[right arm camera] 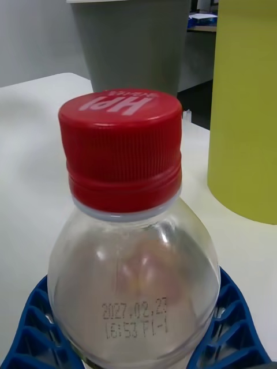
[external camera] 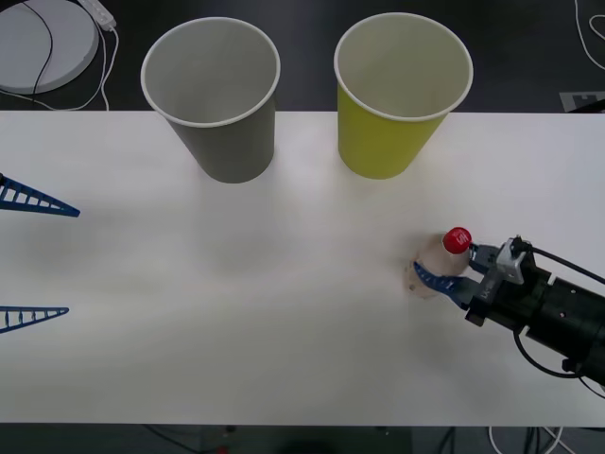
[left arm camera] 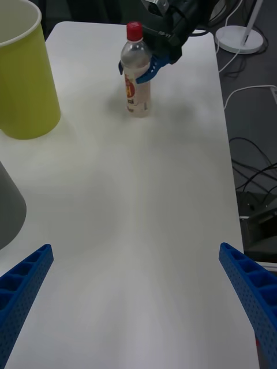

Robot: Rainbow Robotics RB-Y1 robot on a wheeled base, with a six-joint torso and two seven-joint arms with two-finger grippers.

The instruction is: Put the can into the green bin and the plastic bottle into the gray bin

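Right claw (external camera: 440, 274): on the right side of the table, blue ribbed fingers (right arm camera: 34, 328) wrapped around both sides of the bottle's shoulder, clamped on it.
Plastic bottle (external camera: 442, 263): upright, base on the table, red cap (right arm camera: 120, 147) on top, clear neck with a printed date code, label with red print lower on the body (left arm camera: 131, 92). Sits in front of the green bin, apart from it.
Left claw (external camera: 33, 255): far left edge of the table, fingers spread wide apart (left arm camera: 23, 288), holding nothing, well apart from the bottle and both bins.
Table (external camera: 265, 312): white, bare between the two claws.
Green bin (external camera: 401, 93): yellow-green tapered cup, upright at the far edge of the table, right of centre, pale inside, white rim. Nothing visible inside from the front view.
Gray bin (external camera: 216, 95): gray cup of the same size, upright just beside the green one, on its left, not touching. Also looks empty from the front view.
Behind the table: dark floor, white round base (external camera: 43, 43) with cables at far left.
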